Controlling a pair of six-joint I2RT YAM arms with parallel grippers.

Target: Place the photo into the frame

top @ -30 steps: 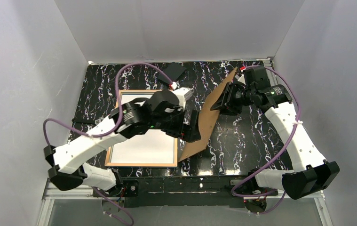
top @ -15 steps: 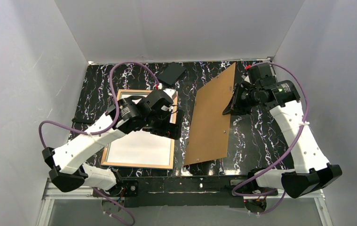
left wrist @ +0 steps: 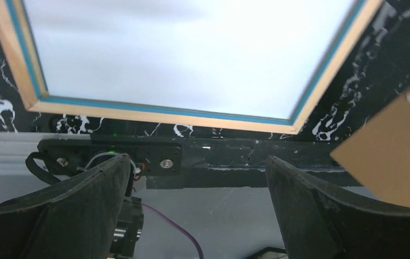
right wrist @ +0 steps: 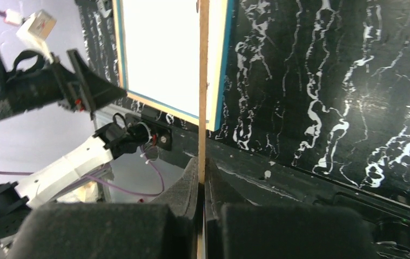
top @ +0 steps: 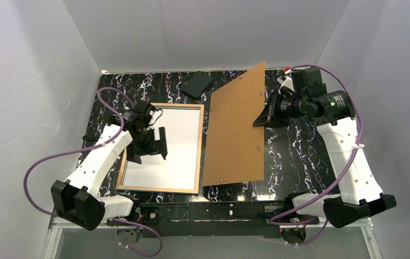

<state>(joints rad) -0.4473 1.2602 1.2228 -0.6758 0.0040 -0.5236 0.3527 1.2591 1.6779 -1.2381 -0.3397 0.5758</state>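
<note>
1. Top external view, tabletop [top: 300, 156]: black with white veining, carrying every item listed below.
2. Frame [top: 159, 189]: tan wood face up with a blue inner lip. It lies flat on the left half of the tabletop, its near side close to the near edge.
3. Photo [top: 178, 145]: lies inside the frame with its plain white side up. The printed side is not visible.
4. Backing board [top: 235, 135]: plain brown and tilted up off the tabletop. Its lower edge sits near the tabletop's near edge, and its left side is just beside the frame's right side.
5. Right gripper [top: 262, 115]: clamped on the backing board's right edge. The right wrist view shows both pads pressed against the board, which is seen edge-on.
6. Left gripper [top: 149, 151]: fingers spread wide with nothing between them, above the left part of the frame.
7. Small black slab [top: 197, 83]: lies flat near the tabletop's far edge, beyond the frame's far right corner.
</note>
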